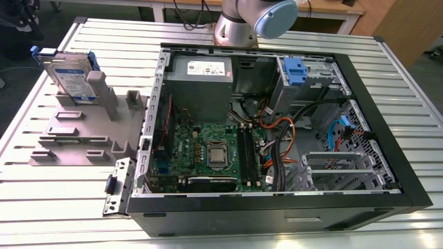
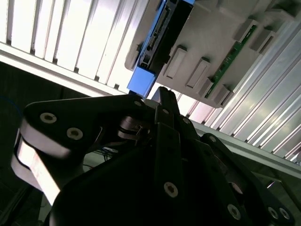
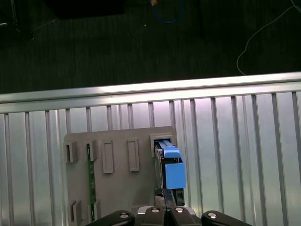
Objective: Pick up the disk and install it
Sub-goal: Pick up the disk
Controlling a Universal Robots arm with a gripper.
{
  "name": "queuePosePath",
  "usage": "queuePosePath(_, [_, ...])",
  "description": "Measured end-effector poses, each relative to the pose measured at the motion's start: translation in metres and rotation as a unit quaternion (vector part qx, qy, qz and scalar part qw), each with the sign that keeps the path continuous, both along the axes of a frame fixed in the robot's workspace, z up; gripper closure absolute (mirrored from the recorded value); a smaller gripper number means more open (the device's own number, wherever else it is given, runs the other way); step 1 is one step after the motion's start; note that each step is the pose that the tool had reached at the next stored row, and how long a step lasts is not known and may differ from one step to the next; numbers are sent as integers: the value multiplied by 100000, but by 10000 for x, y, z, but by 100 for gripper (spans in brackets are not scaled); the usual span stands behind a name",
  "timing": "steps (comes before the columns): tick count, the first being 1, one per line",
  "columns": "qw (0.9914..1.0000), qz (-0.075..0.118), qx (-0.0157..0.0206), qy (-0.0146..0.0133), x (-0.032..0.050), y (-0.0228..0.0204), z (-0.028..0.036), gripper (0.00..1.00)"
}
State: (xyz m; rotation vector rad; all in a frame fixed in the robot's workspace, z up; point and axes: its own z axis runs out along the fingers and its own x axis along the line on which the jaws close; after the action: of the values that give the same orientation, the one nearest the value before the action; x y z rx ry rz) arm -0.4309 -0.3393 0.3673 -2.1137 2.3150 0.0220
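The disk point(image 1: 71, 79) stands on edge in the grey holder point(image 1: 72, 136) on the slatted table point(image 1: 41, 202) — at the exterior view's left of the open computer case point(image 1: 277, 215). In both wrist views the gripper point(image 2: 162, 94) point(image 3: 165, 195) hangs just short of its blue carrier point(image 3: 173, 170) — fingertips drawn together, gripping nothing.

I can read no words or numbers from here. The white-and-blue label point(image 1: 73, 81) on the flat silver disk in its bright blue plastic carrier point(image 1: 64, 70) and the white sticker point(image 1: 209, 66) on the large grey metal box point(image 1: 201, 87) carry print too fine to make out.
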Motion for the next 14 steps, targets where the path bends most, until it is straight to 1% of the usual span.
queuePosePath(3, [100000, 47, 39, -3, 0, 1, -24, 89])
queuePosePath(4, [100000, 54, 41, 4, -2, 1, -37, 83])
queuePosePath(5, [100000, 52, 47, 34, -4, 2, -51, 83])
queuePosePath(7, [100000, 51, 49, 178, -5, 4, -81, 71])
queuePosePath(8, [100000, 51, 46, 294, -5, 5, -95, 71])
queuePosePath(9, [99999, 44, 46, 435, -5, 7, -109, 65])
queuePosePath(10, [99999, -30, 45, 518, -5, 8, -127, 65])
queuePosePath(12, [99998, -261, 50, 566, -6, 11, -163, 53])
queuePosePath(13, [99998, -351, 47, 595, -6, 14, -181, 53])
queuePosePath(14, [99997, -385, 46, 613, -7, 15, -197, 47])
